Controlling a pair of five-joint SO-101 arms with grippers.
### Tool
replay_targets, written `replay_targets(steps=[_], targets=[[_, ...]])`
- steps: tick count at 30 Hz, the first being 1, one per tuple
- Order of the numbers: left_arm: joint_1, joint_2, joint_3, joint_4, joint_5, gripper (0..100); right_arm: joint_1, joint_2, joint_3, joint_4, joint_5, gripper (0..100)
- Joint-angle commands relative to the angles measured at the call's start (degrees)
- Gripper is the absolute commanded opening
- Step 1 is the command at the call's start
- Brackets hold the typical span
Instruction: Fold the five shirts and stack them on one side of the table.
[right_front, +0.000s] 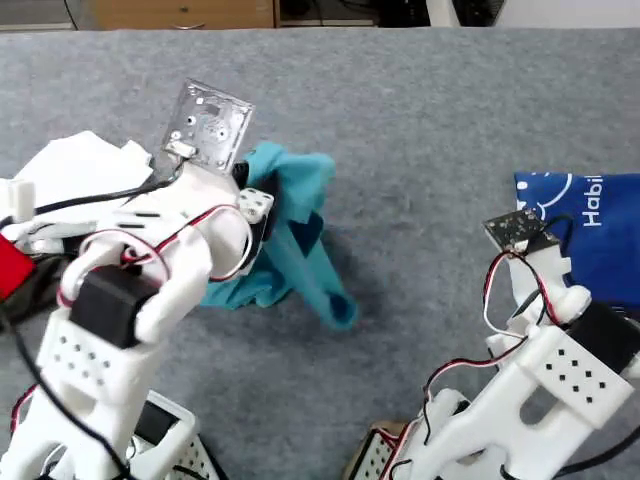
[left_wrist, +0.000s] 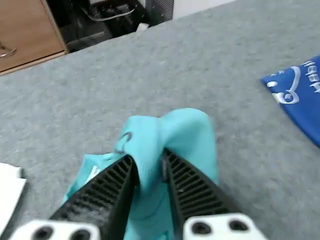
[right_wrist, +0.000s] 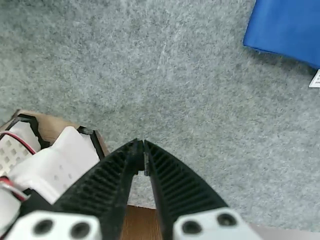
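A teal shirt lies bunched on the grey table, left of centre. My left gripper is shut on a raised fold of the teal shirt, which hangs off the fingers. In the high view that arm's wrist covers part of the cloth. A blue shirt with white print lies folded at the right edge, also seen from the left wrist and the right wrist. A white shirt lies at the left. My right gripper is shut on nothing, low over bare table near the front edge.
A red item and dark cloth sit at the left edge beside the white shirt. Arm bases stand along the front edge. A wooden cabinet and cables lie beyond the far edge. Grey table stretches between the two arms.
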Motion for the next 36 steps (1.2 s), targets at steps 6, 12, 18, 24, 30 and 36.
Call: replay_targets(steps=[6,12,18,24,30,36], targets=[[-10.64,-1.54,0.97,-2.81,0.00,9,-4.26,-0.75,0.13,0.62,0.35,0.5],[-15.91,-1.71,0.79,0.09,-3.34,9,-16.22,-0.75,-0.22,0.53,-2.90,0.5],[-29.27,-1.54,1.67,0.79,-3.34,9,-26.68,-0.66,-0.04,-2.55,-8.44,0.5],[-49.05,-1.63,8.44,0.79,-5.98,2,-30.29,-0.66,0.22,-3.96,-10.37,0.5],[-65.76,-1.63,9.93,0.62,-11.16,2,-30.46,-0.66,0.31,-4.40,-10.29,0.5],[-68.13,-1.54,18.29,0.79,-23.30,8,-30.46,-0.66,1.54,-6.77,-10.29,0.5]])
